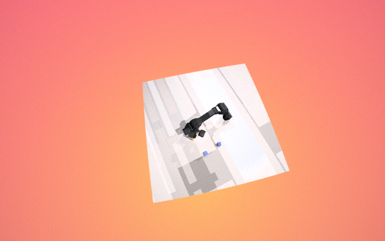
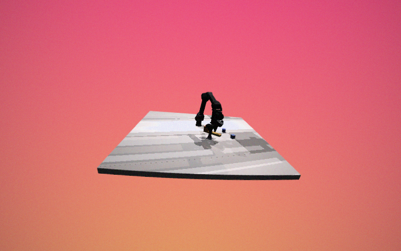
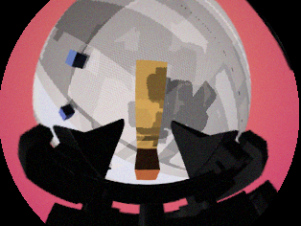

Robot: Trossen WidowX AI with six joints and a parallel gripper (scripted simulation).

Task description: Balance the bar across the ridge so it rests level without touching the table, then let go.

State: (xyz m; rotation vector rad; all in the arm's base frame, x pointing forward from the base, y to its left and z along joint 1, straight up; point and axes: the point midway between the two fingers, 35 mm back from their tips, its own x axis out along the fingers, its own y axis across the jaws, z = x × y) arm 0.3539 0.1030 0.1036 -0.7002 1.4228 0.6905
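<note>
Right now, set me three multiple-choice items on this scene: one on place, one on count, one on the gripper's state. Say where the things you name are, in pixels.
1. In the wrist view, where are the blue cubes (image 1: 219, 144) (image 1: 205, 153) (image 2: 224, 130) (image 2: 233, 136) (image 3: 77, 58) (image 3: 66, 111) relative to the yellow bar (image 2: 216, 134) (image 3: 150, 88)?
A) Right of it
B) Left of it
C) On top of it

2. How many blue cubes are there?
A) Two
B) Four
C) Five

3. How does the gripper (image 3: 149, 122) stand?
A) Shut on a blue cube
B) Shut on the bar
C) Open

Key:
1. B: both cubes lie on the image's left side, the bar near its middle.
2. A: every view shows two.
3. C: in the wrist view, gaps show between each finger and the bar.
</note>
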